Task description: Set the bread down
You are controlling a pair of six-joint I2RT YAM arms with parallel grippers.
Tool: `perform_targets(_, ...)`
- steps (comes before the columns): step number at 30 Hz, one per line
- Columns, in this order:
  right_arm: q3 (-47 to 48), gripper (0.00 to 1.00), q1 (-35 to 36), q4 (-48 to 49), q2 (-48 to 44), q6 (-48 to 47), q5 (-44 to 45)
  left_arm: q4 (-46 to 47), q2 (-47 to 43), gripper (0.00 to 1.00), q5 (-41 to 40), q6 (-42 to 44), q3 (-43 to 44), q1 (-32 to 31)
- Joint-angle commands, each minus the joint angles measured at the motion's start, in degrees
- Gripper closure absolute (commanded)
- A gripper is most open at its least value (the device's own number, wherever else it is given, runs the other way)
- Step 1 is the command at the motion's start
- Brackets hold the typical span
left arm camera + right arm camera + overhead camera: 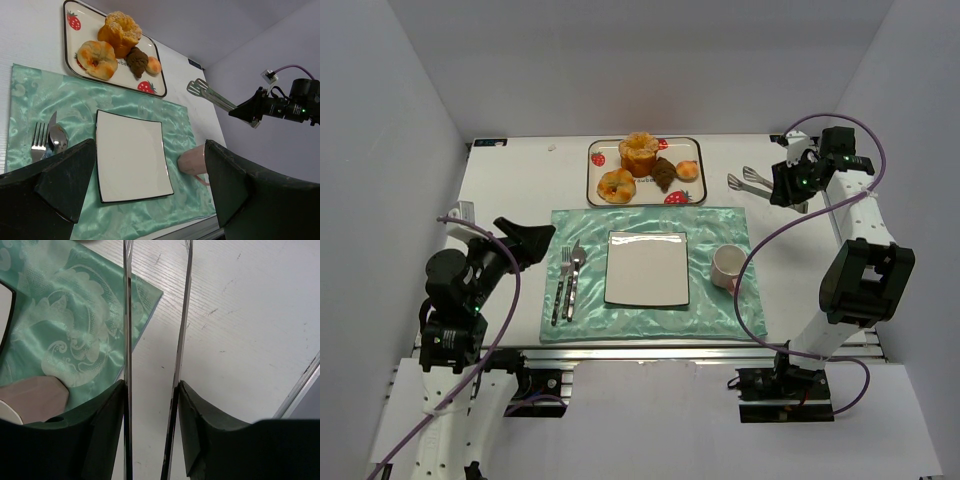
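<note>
The bread [664, 174] [136, 61] is a small dark brown pastry lying on the strawberry-print tray [595, 190] [70, 50] at the back, between a tall golden bun [640, 153] and a small orange bun [688, 170]. My right gripper [790, 186] [151, 385] hovers right of the tray, part open around the two arms of metal tongs [748, 180] [182, 315] [207, 92]. The tong tips point toward the tray and hold nothing. My left gripper [525, 240] [150, 195] stands open and empty over the left edge of the green mat.
A white square plate [647, 268] [132, 155] sits mid-mat on the green placemat [720, 225]. A pink mug [728, 267] [192, 160] stands at its right, cutlery [566, 280] at its left. A ring-shaped bun [616, 185] shares the tray. White walls enclose the table.
</note>
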Motion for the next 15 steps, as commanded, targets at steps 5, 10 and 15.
perform_targets(5, 2.34, 0.49, 0.28, -0.39, -0.40, 0.09, -2.10, -1.13, -1.03, 0.02, -0.85, -0.33, 1.49, -0.27)
perform_targets(10, 3.13, 0.47, 0.54, -0.83, -0.31, 0.18, -2.63, -1.22, -1.12, 0.02, -1.11, -0.24, 1.58, -0.27)
perform_targets(15, 3.83, 0.45, 0.72, -1.35, -0.31, 0.36, -3.25, -1.22, -1.29, 0.02, -1.11, -0.50, 1.49, -0.27)
